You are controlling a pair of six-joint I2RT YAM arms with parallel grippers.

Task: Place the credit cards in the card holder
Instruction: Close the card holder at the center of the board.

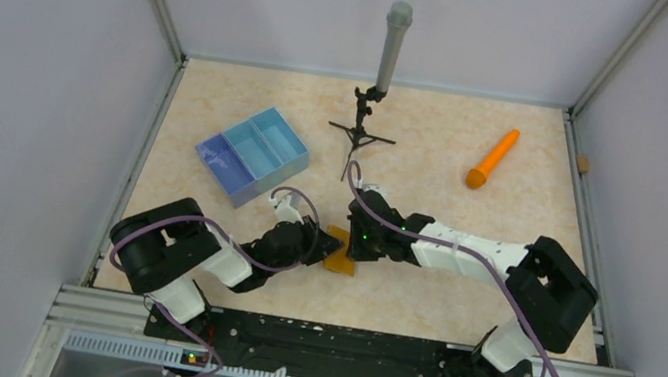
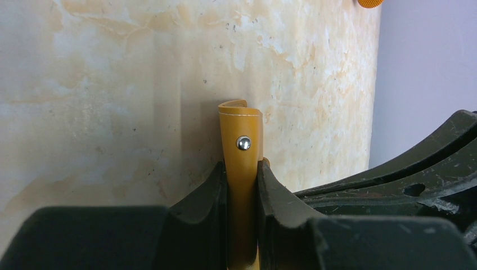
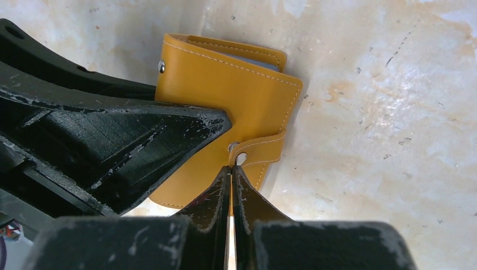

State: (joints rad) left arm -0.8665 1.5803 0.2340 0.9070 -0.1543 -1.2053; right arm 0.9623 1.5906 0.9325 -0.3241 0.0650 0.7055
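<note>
Pale marble-patterned table [image 1: 440, 134] with grey walls on 3 sides carries the 2 arms, which meet over the near half of the table, about midway between its left and right edges. The card holder [image 3: 225, 95] is there between them, folded shut, and I cannot tell if it touches the surface. The left gripper [image 2: 243, 169] is clamped on one edge of the card holder, with a finger pressed on each face, and a metal stud [image 2: 243, 143] shows just above the fingers. The right gripper [image 3: 232, 169] has its jaws fully together, and its tips are at the snap tab [image 3: 261, 147] that wraps around the side of the card holder; I cannot tell if they pinch anything. A thin greyish-blue layer [image 3: 264, 61] shows inside the fold, either card or pocket. The blue divided tray [image 1: 255, 151] lies toward the left edge. The orange cone-shaped stick [image 1: 493, 159] lies near the far right corner, and a small black stand with a grey tube [image 1: 391, 46] is at the middle of the far edge.
</note>
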